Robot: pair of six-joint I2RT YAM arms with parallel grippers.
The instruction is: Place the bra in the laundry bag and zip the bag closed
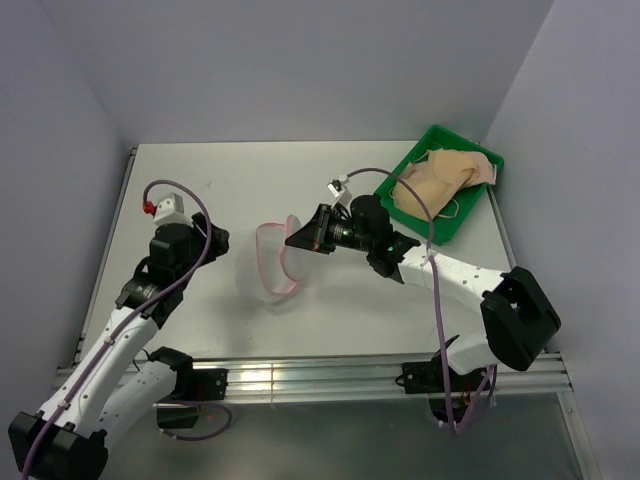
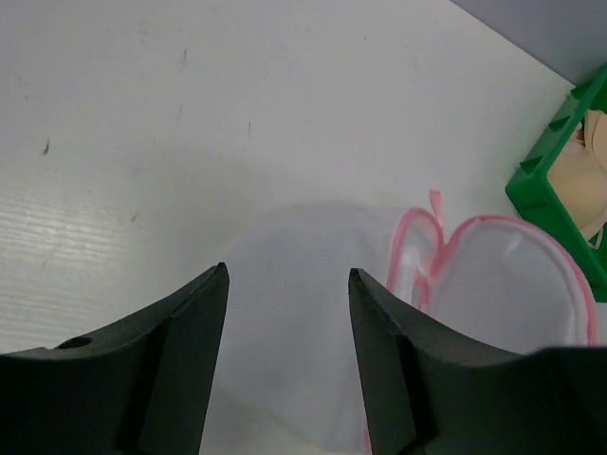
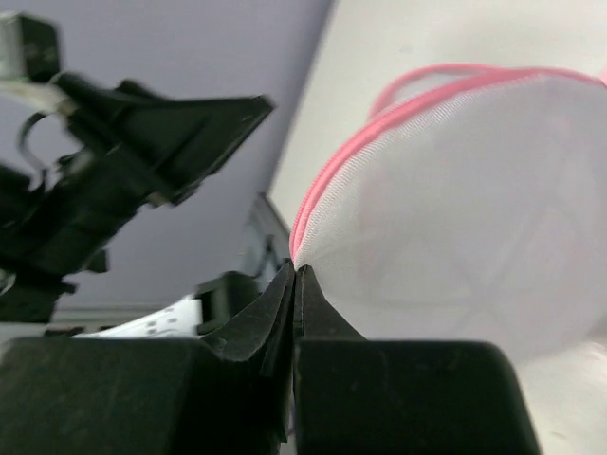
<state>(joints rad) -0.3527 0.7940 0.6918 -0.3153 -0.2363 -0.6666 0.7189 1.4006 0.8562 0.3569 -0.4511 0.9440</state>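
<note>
So that its mouth gapes, the right hand pinches the pink-rimmed white mesh laundry bag; the left hand hovers spread, apparently just short. The peach fabric bra lies behind the right hand, in a green plastic tray.

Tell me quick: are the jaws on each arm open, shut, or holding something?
Left gripper: open, holding nothing.
Right gripper: closed on the pink rim of the round white mesh laundry bag.

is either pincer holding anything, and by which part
The right pincer pinches the bag by its pink rim. The left pincer is open and holds nothing.
</note>
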